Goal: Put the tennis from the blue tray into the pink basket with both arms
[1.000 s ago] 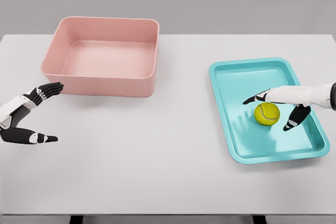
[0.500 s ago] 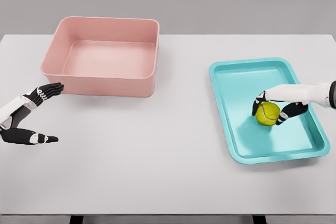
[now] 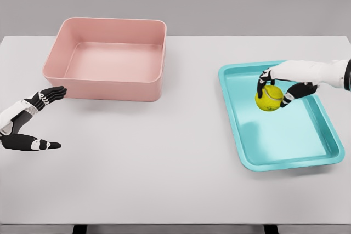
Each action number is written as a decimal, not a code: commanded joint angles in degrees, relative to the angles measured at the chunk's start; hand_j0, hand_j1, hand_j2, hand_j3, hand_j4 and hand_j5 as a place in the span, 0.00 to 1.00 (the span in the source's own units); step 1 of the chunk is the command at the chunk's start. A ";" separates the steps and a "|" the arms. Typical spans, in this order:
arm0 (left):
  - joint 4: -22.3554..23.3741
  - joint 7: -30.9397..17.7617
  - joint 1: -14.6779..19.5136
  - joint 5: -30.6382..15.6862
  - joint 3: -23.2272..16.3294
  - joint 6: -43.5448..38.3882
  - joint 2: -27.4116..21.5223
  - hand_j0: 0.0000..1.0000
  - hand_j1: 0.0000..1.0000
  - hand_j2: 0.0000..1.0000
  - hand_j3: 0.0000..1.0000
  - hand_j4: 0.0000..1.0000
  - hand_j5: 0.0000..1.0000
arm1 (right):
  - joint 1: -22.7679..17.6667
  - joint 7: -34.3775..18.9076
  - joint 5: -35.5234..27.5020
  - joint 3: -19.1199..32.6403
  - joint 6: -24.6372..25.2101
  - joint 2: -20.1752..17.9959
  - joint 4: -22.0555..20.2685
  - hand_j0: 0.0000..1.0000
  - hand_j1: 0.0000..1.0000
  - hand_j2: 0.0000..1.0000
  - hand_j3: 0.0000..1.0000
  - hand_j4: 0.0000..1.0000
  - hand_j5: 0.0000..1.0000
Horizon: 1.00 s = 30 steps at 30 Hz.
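Nearest, at the picture's lower left, the left hand (image 3: 30,121) hovers over the white tabletop (image 3: 164,152); its fingers are spread and straight, the thumb pointing right along the lower edge of the hand and the other fingers reaching up toward the pink basket, and it holds nothing; the fingertips lie just beside the basket's front left corner, though whether they touch it cannot be told. Farther in, on the right side, the blue tray (image 3: 258,160) lies flat on the tabletop, its long side running away from the viewer and slightly skewed; a soft shadow sits on the tray floor toward its left side. Above the far left part of that tray the right hand (image 3: 279,83) comes in from the right edge on a white forearm; its dark fingers are curled around the yellow-green tennis ball (image 3: 269,98), thumb on the right side and the other fingers over the top and left; the ball hangs over the tray's far left part, apparently clear of its floor. Farthest, at the upper left, the pink basket (image 3: 104,89) stands upright on the tabletop, well apart from the tray; its inside shows only bare pink floor.
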State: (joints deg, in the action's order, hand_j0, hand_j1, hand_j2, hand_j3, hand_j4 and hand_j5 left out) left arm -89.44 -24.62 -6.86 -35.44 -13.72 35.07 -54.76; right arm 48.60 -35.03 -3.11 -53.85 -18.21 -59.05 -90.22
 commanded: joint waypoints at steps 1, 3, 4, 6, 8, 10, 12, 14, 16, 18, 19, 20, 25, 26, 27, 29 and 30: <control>-0.03 0.01 0.00 -0.42 0.01 -0.07 -0.09 1.00 1.00 1.00 1.00 1.00 1.00 | 0.00 0.03 -0.32 0.24 -0.51 3.23 -2.33 0.45 0.45 0.45 0.45 0.45 0.45; -0.03 0.01 0.00 -0.42 0.01 -0.07 -0.09 1.00 1.00 1.00 1.00 1.00 1.00 | -0.09 0.03 -0.32 0.24 -0.51 6.40 -3.83 0.45 0.45 0.45 0.45 0.45 0.45; -0.03 0.01 0.00 -0.42 0.01 -0.07 -0.09 1.00 1.00 1.00 1.00 1.00 1.00 | -0.09 0.03 -0.32 0.24 -0.42 9.12 -4.18 0.45 0.45 0.45 0.45 0.45 0.45; -0.03 0.01 0.00 -0.42 0.01 -0.07 -0.09 1.00 1.00 1.00 1.00 1.00 1.00 | -0.09 0.03 -0.32 0.15 -0.07 13.95 -4.09 0.46 0.46 0.46 0.46 0.46 0.46; -0.03 0.01 0.00 -0.42 0.01 -0.07 -0.09 1.00 1.00 1.00 1.00 1.00 1.00 | -0.09 0.03 0.47 -0.02 0.55 20.46 -3.39 0.46 0.46 0.46 0.46 0.46 0.46; -0.03 0.01 0.00 -0.42 0.01 -0.07 -0.09 1.00 1.00 1.00 1.00 1.00 1.00 | -0.09 0.03 0.65 -0.38 0.55 26.16 -0.58 0.46 0.46 0.46 0.46 0.46 0.46; -0.03 0.01 0.00 -0.42 0.01 -0.07 -0.09 1.00 1.00 1.00 1.00 1.00 1.00 | -0.18 0.03 2.49 -0.64 0.46 30.92 3.02 0.46 0.46 0.46 0.46 0.46 0.46; -0.03 0.01 0.00 -0.42 0.01 -0.07 -0.09 1.00 1.00 1.00 1.00 1.00 1.00 | -0.53 0.03 4.52 -1.78 0.20 34.70 6.28 0.47 0.47 0.47 0.47 0.47 0.47; -0.12 0.01 -0.09 -0.42 0.01 -0.07 -0.09 1.00 1.00 1.00 1.00 1.00 1.00 | -0.44 0.03 4.61 -3.28 -0.16 34.70 6.02 0.48 0.48 0.48 0.48 0.48 0.48; -0.03 0.01 -0.09 -0.42 0.01 -0.07 0.00 1.00 1.00 1.00 1.00 1.00 1.00 | -0.44 0.03 4.69 -4.42 -0.16 34.79 6.02 0.51 0.51 0.51 0.51 0.51 0.51; -0.03 0.01 -0.09 -0.42 0.01 -0.07 0.00 1.00 1.00 1.00 1.00 1.00 1.00 | -0.44 0.03 4.69 -4.42 -0.16 34.79 5.93 0.53 0.53 0.53 0.53 0.53 0.53; -0.12 0.01 -0.09 -0.42 0.01 -0.07 0.00 1.00 1.00 1.00 1.00 1.00 1.00 | -0.44 0.03 4.69 -4.51 -0.24 34.79 5.93 0.55 0.55 0.55 0.55 0.55 0.55; -0.20 0.01 -0.09 -0.42 0.01 -0.07 0.00 1.00 1.00 1.00 1.00 1.00 1.00 | -0.18 0.03 4.78 -4.33 -0.42 32.95 1.45 1.00 1.00 1.00 1.00 1.00 1.00; -0.20 0.01 -0.09 -0.42 -0.08 -0.07 0.00 1.00 1.00 1.00 1.00 1.00 1.00 | -0.18 0.03 4.69 -4.07 -0.42 31.89 0.92 1.00 1.00 1.00 1.00 1.00 1.00; -0.20 0.01 -0.09 -0.42 0.01 -0.07 0.00 1.00 1.00 1.00 1.00 1.00 1.00 | -0.26 0.03 4.69 -3.89 -0.51 31.19 0.57 1.00 1.00 1.00 1.00 1.00 1.00; -0.20 0.01 -0.18 -0.42 0.01 -0.07 0.09 1.00 1.00 1.00 1.00 1.00 1.00 | -0.26 0.03 4.52 -3.72 -0.59 29.96 0.48 1.00 1.00 1.00 1.00 1.00 1.00; -0.20 0.01 -0.18 -0.42 0.01 -0.07 0.09 1.00 1.00 1.00 1.00 1.00 1.00 | -0.09 0.03 4.26 -2.84 -0.77 28.99 -0.13 1.00 1.00 1.00 1.00 1.00 1.00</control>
State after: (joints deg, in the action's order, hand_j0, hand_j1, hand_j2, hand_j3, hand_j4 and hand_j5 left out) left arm -89.62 -24.62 -7.03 -35.44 -13.73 35.06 -54.61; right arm 48.43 -35.02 1.65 -57.17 -19.00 -28.58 -89.40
